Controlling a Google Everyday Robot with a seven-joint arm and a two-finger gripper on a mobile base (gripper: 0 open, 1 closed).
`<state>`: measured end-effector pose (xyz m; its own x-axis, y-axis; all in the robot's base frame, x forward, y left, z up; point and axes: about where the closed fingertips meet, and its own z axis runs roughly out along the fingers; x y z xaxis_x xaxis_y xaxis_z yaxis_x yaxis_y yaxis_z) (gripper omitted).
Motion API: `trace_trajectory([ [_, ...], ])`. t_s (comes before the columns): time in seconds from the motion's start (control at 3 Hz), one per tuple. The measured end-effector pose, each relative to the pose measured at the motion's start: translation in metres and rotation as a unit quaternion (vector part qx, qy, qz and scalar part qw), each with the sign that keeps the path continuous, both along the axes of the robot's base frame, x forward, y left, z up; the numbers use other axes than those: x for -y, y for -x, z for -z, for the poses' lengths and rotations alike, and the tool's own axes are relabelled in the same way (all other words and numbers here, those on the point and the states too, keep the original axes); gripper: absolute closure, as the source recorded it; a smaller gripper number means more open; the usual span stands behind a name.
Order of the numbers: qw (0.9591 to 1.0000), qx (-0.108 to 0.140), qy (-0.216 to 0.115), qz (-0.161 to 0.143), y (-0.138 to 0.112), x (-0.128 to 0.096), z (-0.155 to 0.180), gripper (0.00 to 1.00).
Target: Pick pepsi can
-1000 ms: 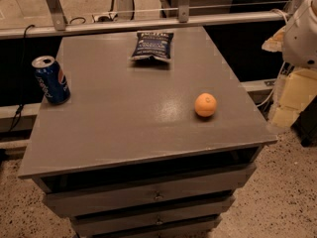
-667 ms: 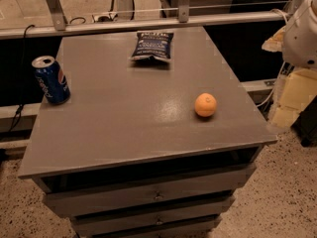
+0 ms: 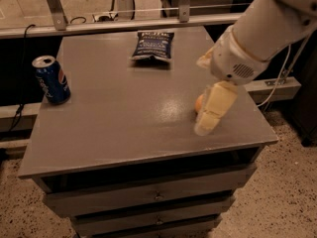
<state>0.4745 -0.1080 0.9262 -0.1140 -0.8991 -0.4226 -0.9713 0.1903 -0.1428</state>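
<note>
The pepsi can (image 3: 51, 79) is a small blue can with a silver top and a round red-white-blue logo. It stands upright near the left edge of the grey table (image 3: 124, 128). My gripper (image 3: 210, 114) hangs from the white arm over the right part of the table, pointing down toward the tabletop. It is far to the right of the can and holds nothing that I can see.
A flat dark-blue chip bag (image 3: 152, 44) lies at the back middle of the table. An orange (image 3: 199, 103) sits right behind the gripper, mostly hidden by it. A metal rail (image 3: 124, 24) runs along the back edge. Drawers (image 3: 148, 197) are below the tabletop.
The arm has swung in from the right side to over the right part of the table, now covering most of the orange. The can, bag and orange have not moved.
</note>
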Motion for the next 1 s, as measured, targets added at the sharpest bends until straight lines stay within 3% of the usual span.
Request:
trace_trajectory([
  [0.33, 0.9965, 0.001, -0.068, -0.048, -0.019, -0.092, 0.013, 0.0],
  [0.67, 0.99, 0.017, -0.112, -0.085, -0.028, -0.167, 0.002, 0.0],
  [1.0, 0.99, 0.017, -0.112, -0.085, -0.028, -0.167, 0.002, 0.0],
])
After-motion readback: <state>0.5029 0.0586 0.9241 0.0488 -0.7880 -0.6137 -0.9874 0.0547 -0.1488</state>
